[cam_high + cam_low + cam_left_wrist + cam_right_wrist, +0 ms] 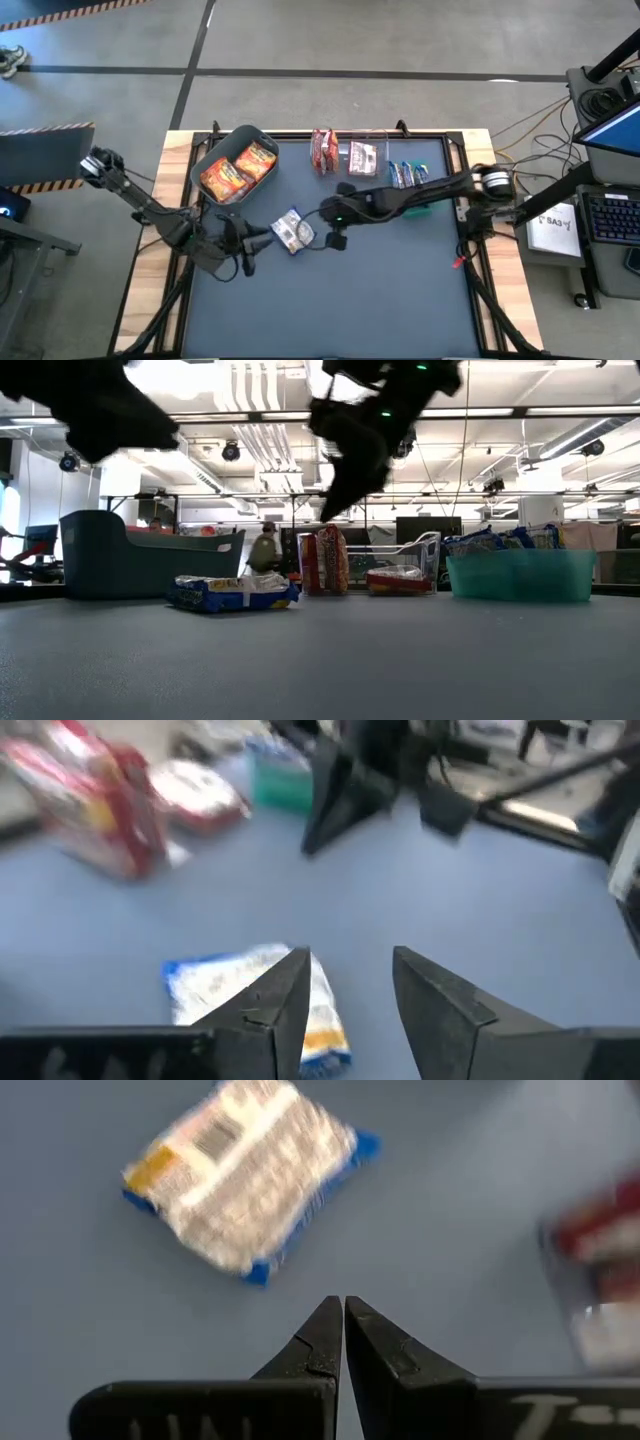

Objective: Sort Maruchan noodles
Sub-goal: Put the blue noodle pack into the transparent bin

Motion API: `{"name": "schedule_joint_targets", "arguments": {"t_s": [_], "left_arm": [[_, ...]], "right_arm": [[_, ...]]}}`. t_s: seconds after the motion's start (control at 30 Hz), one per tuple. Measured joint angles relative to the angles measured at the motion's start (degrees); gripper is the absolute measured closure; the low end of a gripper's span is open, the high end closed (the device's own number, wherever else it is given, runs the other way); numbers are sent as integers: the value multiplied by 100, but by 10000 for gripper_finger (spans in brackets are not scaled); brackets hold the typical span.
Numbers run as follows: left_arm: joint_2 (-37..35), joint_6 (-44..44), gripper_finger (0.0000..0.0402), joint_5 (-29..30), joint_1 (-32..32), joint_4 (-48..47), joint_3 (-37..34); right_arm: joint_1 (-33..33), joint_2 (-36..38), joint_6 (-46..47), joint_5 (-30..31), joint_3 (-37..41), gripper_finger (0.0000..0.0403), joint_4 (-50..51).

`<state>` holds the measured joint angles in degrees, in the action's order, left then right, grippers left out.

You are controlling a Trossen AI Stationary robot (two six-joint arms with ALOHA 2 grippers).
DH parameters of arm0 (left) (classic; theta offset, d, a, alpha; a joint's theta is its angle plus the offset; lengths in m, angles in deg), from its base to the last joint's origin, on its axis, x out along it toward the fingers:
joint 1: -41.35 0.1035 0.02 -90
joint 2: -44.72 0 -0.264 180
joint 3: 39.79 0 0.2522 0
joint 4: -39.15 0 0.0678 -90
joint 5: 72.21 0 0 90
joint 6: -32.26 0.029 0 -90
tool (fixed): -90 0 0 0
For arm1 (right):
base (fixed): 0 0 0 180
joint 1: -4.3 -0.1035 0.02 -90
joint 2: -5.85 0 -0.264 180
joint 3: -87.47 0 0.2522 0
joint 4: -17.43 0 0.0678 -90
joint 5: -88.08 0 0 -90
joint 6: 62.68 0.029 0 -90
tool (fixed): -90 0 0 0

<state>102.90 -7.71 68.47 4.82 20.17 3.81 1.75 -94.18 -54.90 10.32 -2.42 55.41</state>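
A blue-and-white flat plastic noodle packet [292, 231] lies on the dark grey table [330, 310] near its middle, and nothing is gripping it. The left gripper [258, 237] sits just beside that packet on the side of the table's left edge, its two dark fingers [275, 995] standing apart with empty air between them; the left wrist view shows the packet [250, 1000] partly behind one finger. The right gripper [333, 236] hangs over the table on the packet's other side, close to it, fingers pressed together and holding nothing; in the right wrist view the packet [245, 1175] lies flat beyond the closed tips.

Toward the far edge, two orange-red packets [238, 170] rest inside a grey oval bin [205, 160] near the far left corner. Maroon-and-white packets [323, 150] stand on edge in a clear bin [372, 135] next to one more [362, 157] lying flat. More blue-and-white packets [406, 173] sit in a green bin [520, 575] nearer the far right corner, partly hidden under the right arm.
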Motion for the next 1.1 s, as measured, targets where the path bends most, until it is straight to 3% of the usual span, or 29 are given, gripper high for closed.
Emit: {"name": "schedule_joint_targets", "arguments": {"t_s": [0.17, 0.27, 0.37, 0.5, 0.77, 1.1], "left_arm": [[341, -137, 300, -1030, 672, 268, -425], [516, -152, 340, -1870, 885, 146, -493], [629, -163, 387, -2551, 911, -103, -460], [923, -153, 389, -2590, 954, -220, -430], [2031, -63, 400, -2467, 1185, 69, -435], [3047, 306, 401, -2158, 1405, 198, 61]], "right_arm": [[-6, 606, 1002, -73, 767, 394, -121], [-5, 733, 1549, -112, 991, 394, -248], [77, 684, 1927, -552, 1054, 386, -379], [154, 433, 2002, -814, 1011, 353, -882], [484, -415, 1861, -912, 219, 238, -1041], [936, -1501, 2091, -2221, -451, 132, -1366]]}}
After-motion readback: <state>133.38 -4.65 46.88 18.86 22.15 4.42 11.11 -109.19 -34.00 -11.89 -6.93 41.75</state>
